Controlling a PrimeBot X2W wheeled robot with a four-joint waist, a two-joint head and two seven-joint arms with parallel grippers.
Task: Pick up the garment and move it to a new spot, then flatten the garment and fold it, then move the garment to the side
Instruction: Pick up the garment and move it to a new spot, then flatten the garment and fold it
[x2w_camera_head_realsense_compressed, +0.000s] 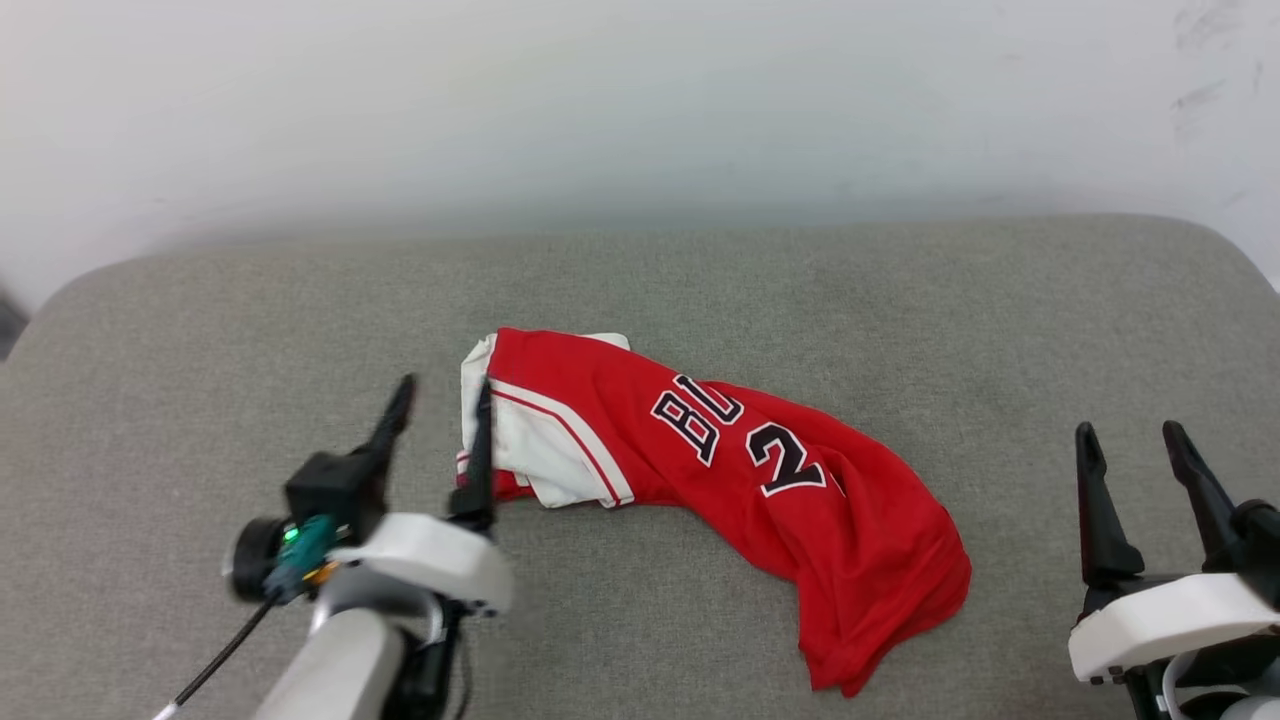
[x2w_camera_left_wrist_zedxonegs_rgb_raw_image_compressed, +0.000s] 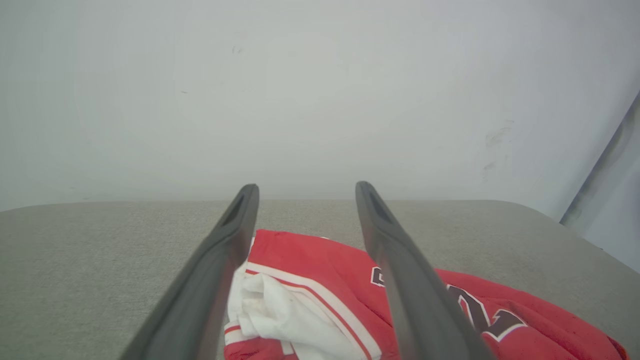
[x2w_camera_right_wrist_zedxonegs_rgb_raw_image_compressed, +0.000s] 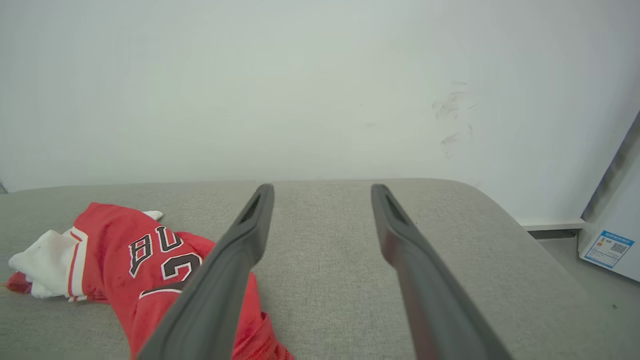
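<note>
Your shirt (x2w_camera_head_realsense_compressed: 740, 470) is lying bunched up around the middle of the gray cushion (x2w_camera_head_realsense_compressed: 700, 280), a bit nearer the front edge than the back. Its white sleeve (x2w_camera_head_realsense_compressed: 540, 450) points toward the cushion's left edge and the red body trails off toward the front right. Your left gripper (x2w_camera_head_realsense_compressed: 445, 390) is spread wide and gripping nothing. Its fingers point forward, well above the cushion, and the inner finger (x2w_camera_head_realsense_compressed: 480, 450) only looks lined up over the sleeve's edge from the head view; it's not actually touching the fabric. Your right gripper (x2w_camera_head_realsense_compressed: 1128, 432) is wide open too, empty, sitting near the cushion's right edge, well apart from the shirt.
</note>
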